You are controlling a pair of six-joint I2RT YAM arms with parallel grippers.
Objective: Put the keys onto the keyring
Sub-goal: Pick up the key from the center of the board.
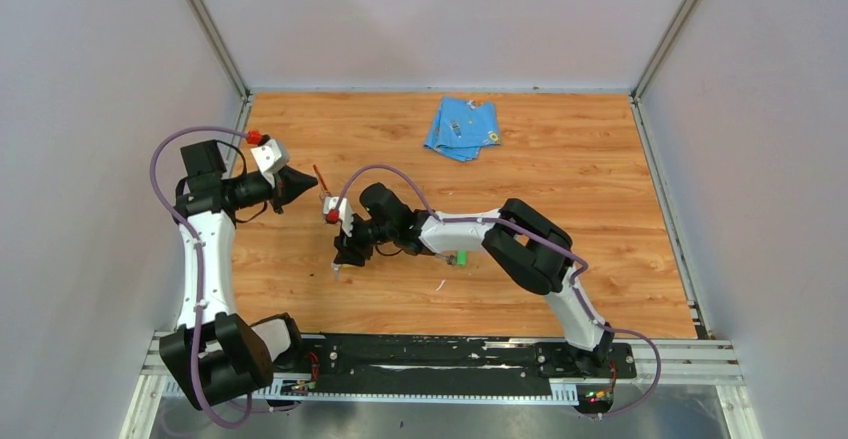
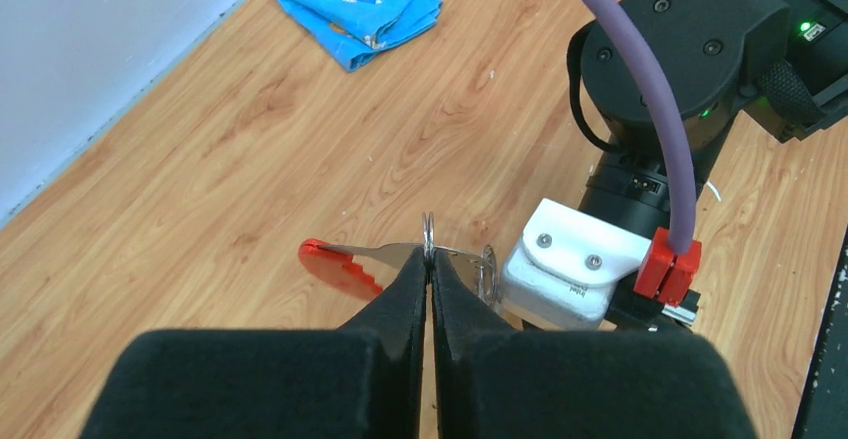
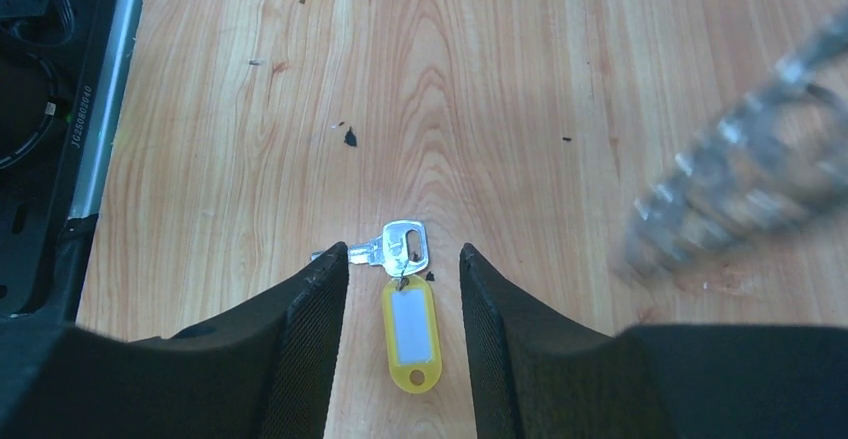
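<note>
Although part open and empty, the right gripper (image 3: 403, 251) straddles the yellow-tagged key (image 3: 404, 247) lying flat on the table (image 3: 600, 109), blade crosswise to the gap, tag trailing wristward. Left gripper (image 2: 430, 264), clamped shut on the keyring (image 2: 340, 262), holds it near.

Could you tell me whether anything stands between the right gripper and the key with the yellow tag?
Nothing visible does. The key and its yellow tag lie on the bare table, directly between the open jaws of the right gripper. The keyring is pinched in the left gripper, away from that gap.
</note>
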